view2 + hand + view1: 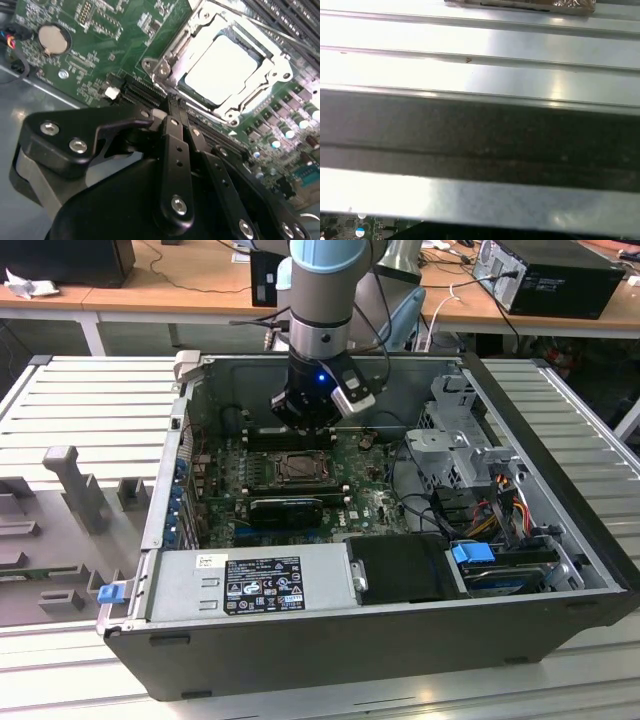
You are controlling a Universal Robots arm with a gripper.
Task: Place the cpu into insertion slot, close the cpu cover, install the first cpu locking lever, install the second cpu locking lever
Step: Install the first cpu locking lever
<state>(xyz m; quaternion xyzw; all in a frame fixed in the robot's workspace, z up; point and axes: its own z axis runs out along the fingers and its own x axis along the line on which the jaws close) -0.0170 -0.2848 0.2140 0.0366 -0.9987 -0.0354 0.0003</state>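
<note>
With the cpu (pixel 222 70) seated in the insertion slot (pixel 165 65) & cpu cover (pixel 250 107) down, fingers (pixel 175 145) look pressed together, holding nothing; risk: they slip sideways, scraping the motherboard (pixel 100 60).

My gripper (pixel 175 117) is matt black metal, its links pinned with bright steel screws. The cpu (pixel 220 70) has a smooth, pale metal top that glares white. Around it the cpu cover (pixel 172 60) is bare, shiny sheet metal. The motherboard (pixel 100 45) is glossy green laminate. The table top (pixel 480 140) is ribbed, brushed grey metal.
</note>
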